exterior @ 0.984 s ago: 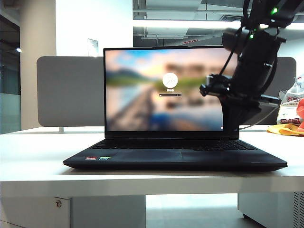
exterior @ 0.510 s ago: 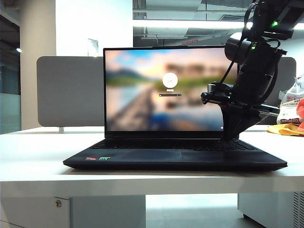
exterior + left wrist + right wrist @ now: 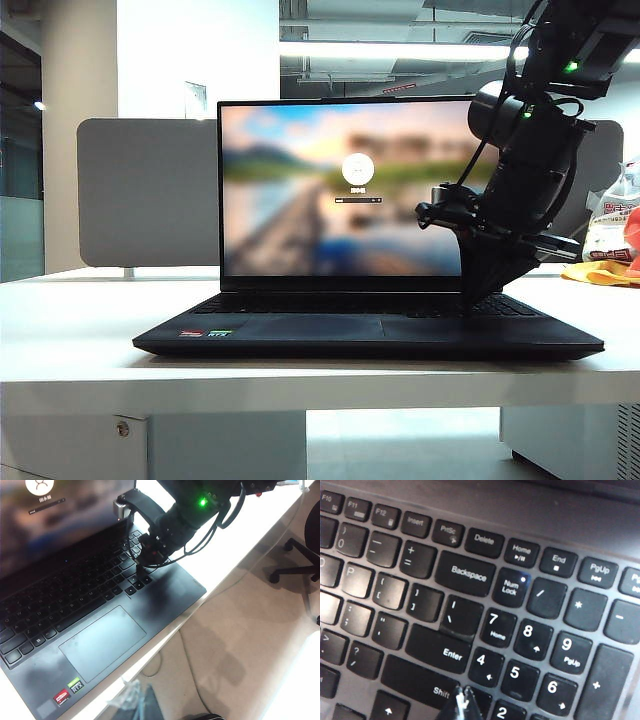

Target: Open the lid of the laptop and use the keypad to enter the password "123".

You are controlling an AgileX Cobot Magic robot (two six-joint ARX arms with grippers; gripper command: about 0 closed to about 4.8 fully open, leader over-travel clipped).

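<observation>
Keypad [image 3: 535, 645]: the number block at the right end of my laptop's [image 3: 370, 330] keyboard; low keys, light and springy I judge, wanting a short straight tap on a key's middle, never a grip.
Lid [image 3: 345, 190]: already upright with the login screen lit; thin, so I judge it flexes if shoved.
Right claw [image 3: 464, 700]: tips pressed together into one point, holding nothing, low over the keys beside the 4 and 2.
Left claw: shut, holding nothing.
Bench [image 3: 80, 330]: white, carrying the laptop near its front edge.
Right wrist view: key labels readable.
Exterior view: only the keyboard's thin edge, my arm masking the number block.
</observation>
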